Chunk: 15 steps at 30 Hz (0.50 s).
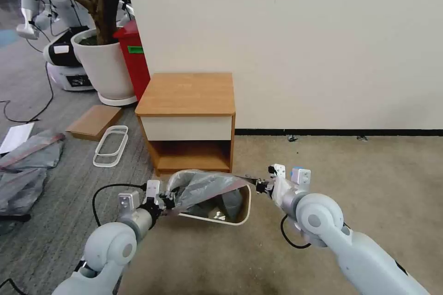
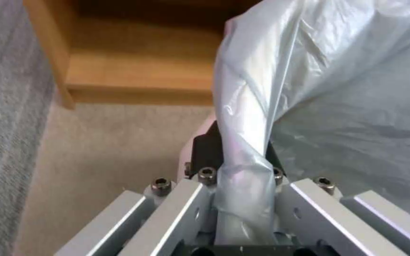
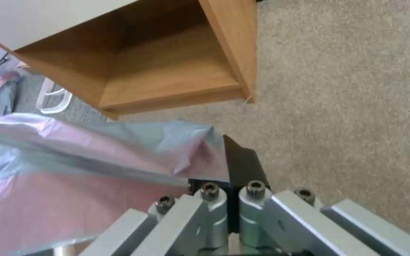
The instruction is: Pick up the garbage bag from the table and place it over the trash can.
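Head view: no readable writing anywhere, just a green label on the red bin (image 1: 134, 57). We see the garbage bag (image 1: 207, 189), crinkly translucent grey with a pinkish-red edge, stretched across the trash can (image 1: 244, 209) on the carpet in front of the table (image 1: 187, 94). Left gripper (image 1: 167, 203) pinches one end, right gripper (image 1: 259, 184) the other. White plant pot (image 1: 106, 67), flat grey bags (image 1: 27, 156) and a white frame (image 1: 110, 145) sit off to the left, well clear.

Left wrist view: left gripper (image 2: 240, 167) clamped on a bunched fold of the bag (image 2: 328, 71); table shelf (image 2: 138, 71) behind.

Right wrist view: right gripper (image 3: 224, 170) clamped on the bag's corner (image 3: 96, 156), pink tint visible; table's open shelf (image 3: 167, 74) beyond.
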### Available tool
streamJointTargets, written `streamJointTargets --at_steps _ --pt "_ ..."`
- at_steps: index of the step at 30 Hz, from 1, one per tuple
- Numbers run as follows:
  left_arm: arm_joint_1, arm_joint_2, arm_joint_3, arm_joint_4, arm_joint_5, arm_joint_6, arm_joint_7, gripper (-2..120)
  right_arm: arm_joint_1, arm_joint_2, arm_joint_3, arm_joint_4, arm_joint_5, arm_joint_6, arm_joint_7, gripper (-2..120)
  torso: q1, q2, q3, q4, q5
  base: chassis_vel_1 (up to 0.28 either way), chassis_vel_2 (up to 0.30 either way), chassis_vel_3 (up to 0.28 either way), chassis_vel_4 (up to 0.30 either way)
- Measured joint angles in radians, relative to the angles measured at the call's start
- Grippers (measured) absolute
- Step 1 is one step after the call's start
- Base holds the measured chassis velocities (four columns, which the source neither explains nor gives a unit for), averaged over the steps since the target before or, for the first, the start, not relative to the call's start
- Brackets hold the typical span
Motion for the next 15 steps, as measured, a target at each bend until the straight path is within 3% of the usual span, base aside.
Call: streamJointTargets --at_steps 15 --pt "-0.016 -0.008 -0.010 0.016 0.037 -0.046 -0.002 3 -0.052 -0.015 0.043 0.041 0.028 -0.068 -0.017 0 0.000 0.000 0.000 0.0000 0.0000 0.000 0.000 0.000 0.000"
